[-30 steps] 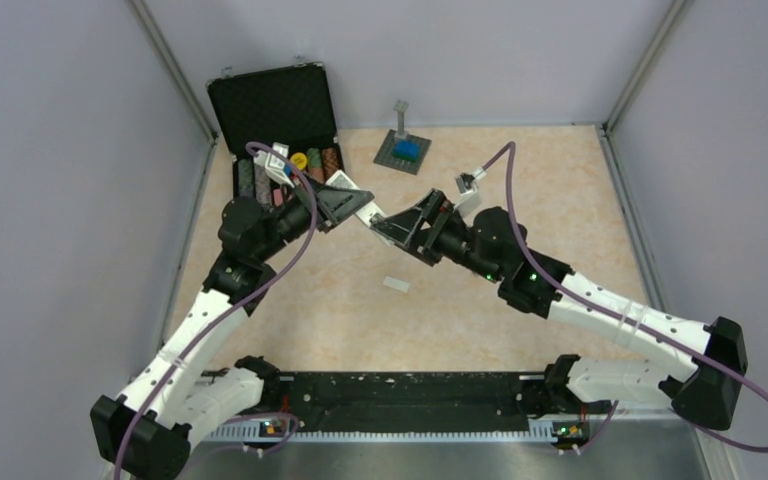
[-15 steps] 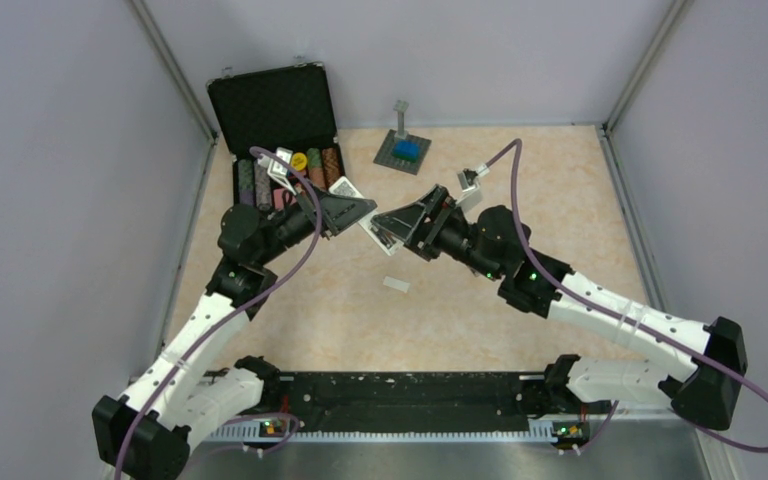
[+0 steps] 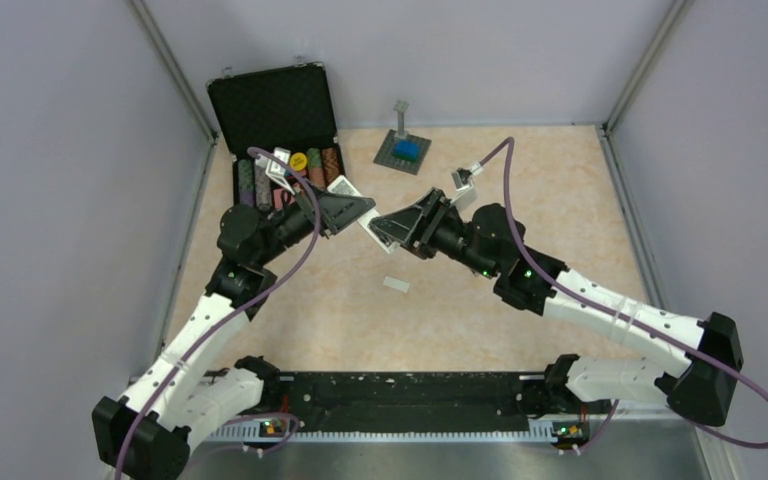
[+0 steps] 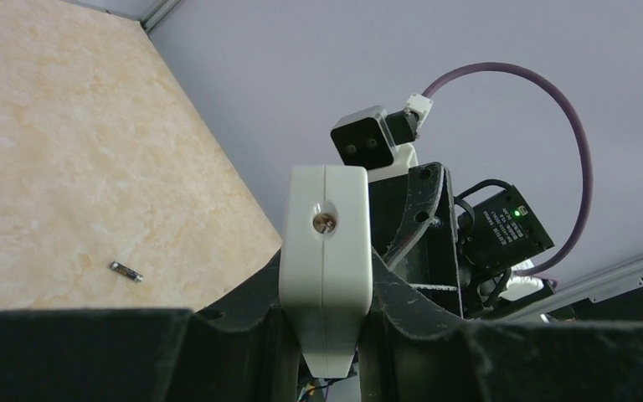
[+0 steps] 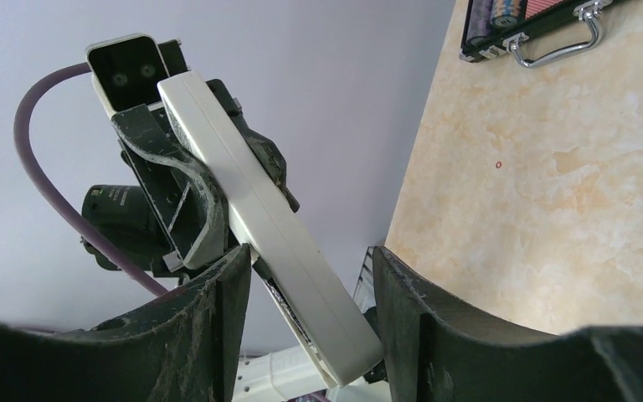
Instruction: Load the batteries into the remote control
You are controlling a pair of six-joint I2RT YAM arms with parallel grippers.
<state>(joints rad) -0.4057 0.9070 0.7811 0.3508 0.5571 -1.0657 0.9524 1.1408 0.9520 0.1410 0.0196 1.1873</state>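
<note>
Left claw (image 4: 325, 339) clamps remote control (image 4: 325, 243) end

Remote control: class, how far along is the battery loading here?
Done: the cover plate is off, lying on the table. In hand: the left gripper clamps the remote control; the right gripper straddles its other end. Left: inserting the batteries; what looks like one lies loose there.

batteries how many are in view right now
1: one battery lies loose on the table, apart from the remote control in the left gripper. The second is not in view and may be hidden.
</note>
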